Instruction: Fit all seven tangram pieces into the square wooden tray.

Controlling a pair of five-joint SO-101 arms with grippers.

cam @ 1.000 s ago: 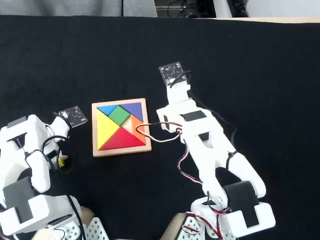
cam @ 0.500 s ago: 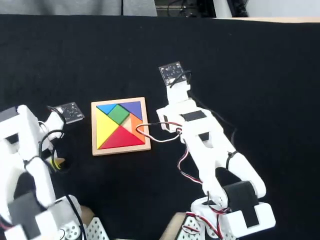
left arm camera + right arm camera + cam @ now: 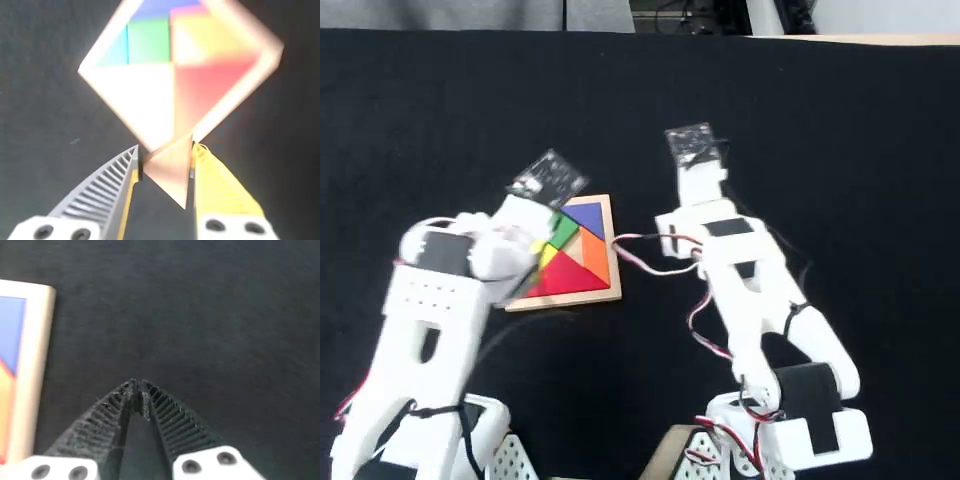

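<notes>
Left tool (image 3: pixel 165 150) grips a small pale triangle (image 3: pixel 168 180) between its two fingers, one point of the piece sticking out past the tips. In the wrist view the triangle sits by one corner of the tray.

Black cloth covers the bench (image 3: pixel 820 120). The tray (image 3: pixel 575 298) lies flat near its middle, and in the high view the left arm reaches across the tray's left side. The tray looks almost full. A red piece (image 3: pixel 570 280), an orange piece (image 3: pixel 592 255) and a green square (image 3: pixel 560 232) lie edge to edge, with blue beyond them. I cannot tell where the open slot is, because the arm hides part of the tray and glare washes out the wrist view.

Right tool (image 3: pixel 136 387) is closed on nothing and hangs over bare bench just beside the tray's rim.

The step in hand looks like seating this triangle, probably the last piece. To do it well:
- Carry the triangle inward until it is over the gap, not over the corner.
- Turn the wrist so its long edge lines up with the neighbouring edges.
- Lower it level, or one corner first, and let go only once it is flush.

A tilted entry would leave it riding on its neighbours or push them askew. The tray may also slide on the cloth, so the descent should be gentle and vertical.
</notes>
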